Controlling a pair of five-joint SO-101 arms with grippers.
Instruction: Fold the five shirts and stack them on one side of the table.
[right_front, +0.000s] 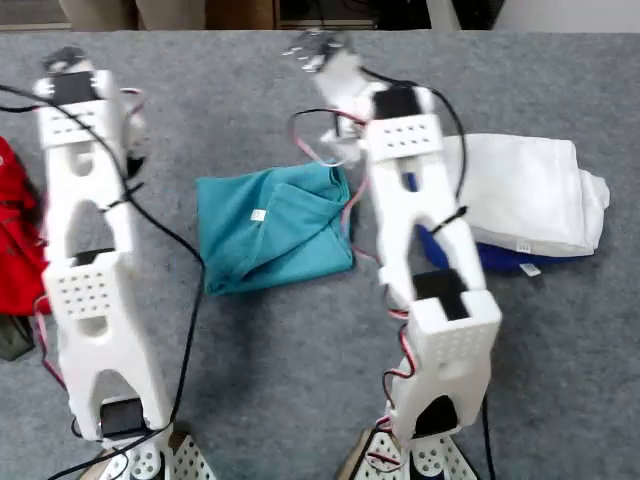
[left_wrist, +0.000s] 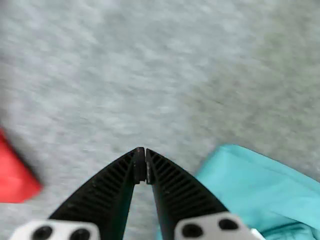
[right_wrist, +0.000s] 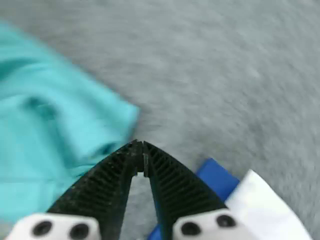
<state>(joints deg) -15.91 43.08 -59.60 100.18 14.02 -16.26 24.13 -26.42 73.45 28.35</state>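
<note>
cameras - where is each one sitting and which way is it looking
High view: fixed above the table, looking down; both arms show, left arm and right arm, the teal shirt between them.
Left wrist view: on the left arm's wrist, looking past its shut left gripper at table, red shirt and teal shirt.
Right wrist view: on the right arm's wrist, looking past its shut right gripper at teal shirt, blue shirt and white shirt.
Shared: all three show the teal shirt.
</note>
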